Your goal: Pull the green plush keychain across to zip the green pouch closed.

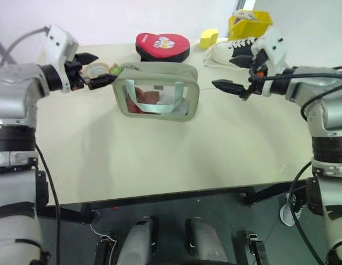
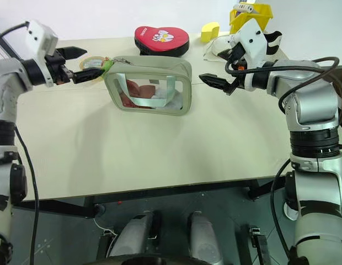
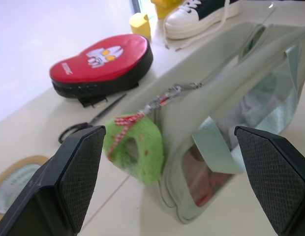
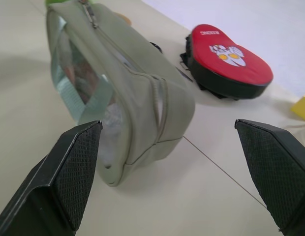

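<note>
Behind green pouch (image 1: pixel 158 91) on table (image 1: pixel 160 160): red heart case (image 1: pixel 163 46), sneaker (image 1: pixel 234 51); both tools apart.

One pouch (image 1: pixel 157 91), one keychain (image 3: pixel 135 147), one sneaker (image 1: pixel 234 51)

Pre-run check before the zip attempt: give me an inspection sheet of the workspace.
Surface: pale table, bare in front of the pouch.
Job's things: green pouch standing upright near the middle, clear window toward the robot; green plush keychain hanging at its left end on a short chain.
Clutter: red heart-shaped case, scissors, tape roll, yellow block, black and white sneaker, yellow bin, all but the tape roll behind the pouch.
Grippers: left gripper open beside the keychain; right gripper open off the pouch's right end; neither touching.
Cables: black leads along both arms.
Surroundings: white wall.
</note>
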You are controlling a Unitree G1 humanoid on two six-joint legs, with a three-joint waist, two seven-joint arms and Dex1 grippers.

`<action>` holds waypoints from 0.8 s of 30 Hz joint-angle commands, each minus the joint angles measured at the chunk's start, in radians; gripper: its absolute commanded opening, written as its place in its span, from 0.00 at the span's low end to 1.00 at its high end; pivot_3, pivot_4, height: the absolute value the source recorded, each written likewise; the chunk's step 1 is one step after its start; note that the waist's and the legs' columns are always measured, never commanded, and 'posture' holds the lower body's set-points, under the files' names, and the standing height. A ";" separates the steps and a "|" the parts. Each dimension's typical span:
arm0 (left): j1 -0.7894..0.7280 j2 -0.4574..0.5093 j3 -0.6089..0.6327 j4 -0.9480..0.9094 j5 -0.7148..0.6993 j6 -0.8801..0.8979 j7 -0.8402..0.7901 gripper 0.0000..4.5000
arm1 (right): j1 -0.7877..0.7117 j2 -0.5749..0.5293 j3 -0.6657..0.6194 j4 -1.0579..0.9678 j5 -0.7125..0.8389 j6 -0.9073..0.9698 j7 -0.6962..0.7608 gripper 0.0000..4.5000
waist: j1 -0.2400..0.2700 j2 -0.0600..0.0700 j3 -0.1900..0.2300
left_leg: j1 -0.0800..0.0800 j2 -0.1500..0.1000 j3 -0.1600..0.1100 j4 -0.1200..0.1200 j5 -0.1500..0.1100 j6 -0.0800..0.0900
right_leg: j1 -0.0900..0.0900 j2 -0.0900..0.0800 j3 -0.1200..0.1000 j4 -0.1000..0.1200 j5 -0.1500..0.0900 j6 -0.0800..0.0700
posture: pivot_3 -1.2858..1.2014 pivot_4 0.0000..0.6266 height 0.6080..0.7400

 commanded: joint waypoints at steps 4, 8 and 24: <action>0.024 0.019 0.038 -0.064 -0.031 0.020 -0.029 1.00 | -0.031 0.014 -0.016 -0.005 -0.016 -0.040 -0.012 1.00 | 0.001 0.000 0.000 | 0.000 0.000 0.000 0.000 0.000 0.000 | 0.000 0.000 0.000 0.000 0.000 0.000 | 0.52 0.24 1.00; 0.041 0.024 0.046 -0.078 -0.032 0.023 -0.021 1.00 | -0.035 0.022 -0.002 0.001 -0.024 -0.048 -0.001 1.00 | 0.003 0.000 0.000 | 0.000 0.000 0.000 0.000 0.000 0.000 | 0.000 0.000 0.000 0.000 0.000 0.000 | 0.52 0.24 1.00; 0.298 0.037 0.201 -0.593 -0.299 0.398 0.059 1.00 | -0.384 0.337 0.221 0.611 -0.253 -0.355 0.036 1.00 | -0.028 0.000 0.000 | 0.002 0.000 0.000 0.000 0.000 -0.001 | 0.000 0.000 0.000 0.002 0.000 0.000 | 0.52 0.24 1.00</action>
